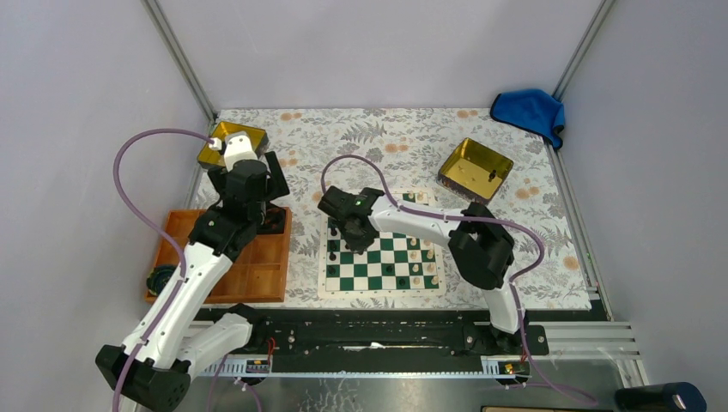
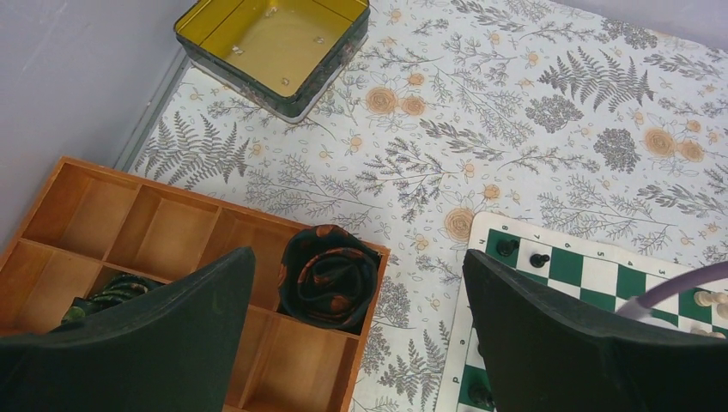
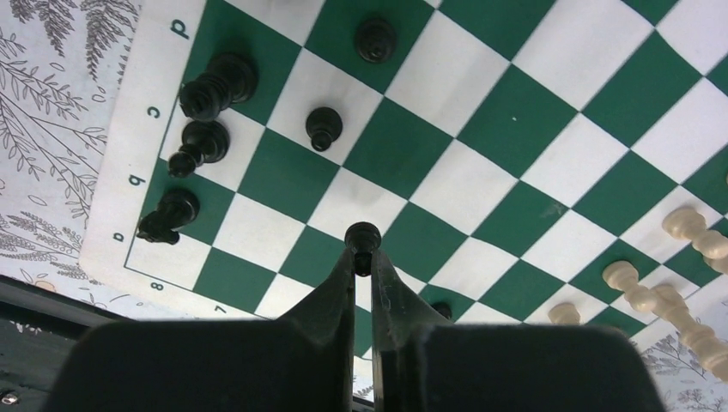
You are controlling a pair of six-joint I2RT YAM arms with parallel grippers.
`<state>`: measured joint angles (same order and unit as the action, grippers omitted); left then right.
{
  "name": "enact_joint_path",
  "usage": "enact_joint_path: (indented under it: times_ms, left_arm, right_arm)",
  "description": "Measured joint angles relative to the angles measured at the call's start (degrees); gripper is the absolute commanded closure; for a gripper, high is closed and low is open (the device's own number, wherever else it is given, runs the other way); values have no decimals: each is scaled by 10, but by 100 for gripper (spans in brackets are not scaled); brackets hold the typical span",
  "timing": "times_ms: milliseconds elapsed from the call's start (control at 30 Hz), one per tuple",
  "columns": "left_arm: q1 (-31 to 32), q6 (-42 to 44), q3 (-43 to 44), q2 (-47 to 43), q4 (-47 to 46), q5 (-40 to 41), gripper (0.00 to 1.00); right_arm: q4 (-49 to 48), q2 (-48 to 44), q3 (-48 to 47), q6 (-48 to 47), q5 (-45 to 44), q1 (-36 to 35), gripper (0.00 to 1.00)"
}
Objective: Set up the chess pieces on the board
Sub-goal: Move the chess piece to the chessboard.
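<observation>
The green and white board (image 1: 388,262) lies on the flowered cloth, also in the right wrist view (image 3: 481,172) and at the lower right of the left wrist view (image 2: 592,266). My right gripper (image 3: 362,257) is shut on a black pawn (image 3: 362,238) held over the board's left part; it shows from above (image 1: 354,230). Three taller black pieces (image 3: 202,142) stand along the board's left edge and two black pawns (image 3: 324,127) stand one column in. My left gripper (image 2: 360,343) is open and empty above the orange tray's right edge (image 1: 236,184).
The orange wooden tray (image 2: 94,206) holds a rolled dark cloth (image 2: 328,276). One gold tin (image 2: 275,43) sits at the back left, another (image 1: 475,168) at the back right. Cream pieces (image 3: 687,232) stand along the board's right side. A blue cloth (image 1: 530,112) lies in the far corner.
</observation>
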<state>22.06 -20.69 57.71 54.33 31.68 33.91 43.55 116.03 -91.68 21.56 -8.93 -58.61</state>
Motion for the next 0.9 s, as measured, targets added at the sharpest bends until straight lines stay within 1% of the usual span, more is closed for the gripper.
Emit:
enact_joint_path:
  times_ms: [533, 833, 900]
  left_arm:
    - [0, 0, -3, -7, 0, 2, 1]
    - [0, 0, -3, -7, 0, 3, 1]
    - [0, 0, -3, -7, 0, 4, 1]
  right_arm:
    - [17, 80, -93, -16, 18, -24, 100]
    - [24, 99, -106, -21, 26, -25, 100]
    - [25, 99, -107, -22, 26, -25, 98]
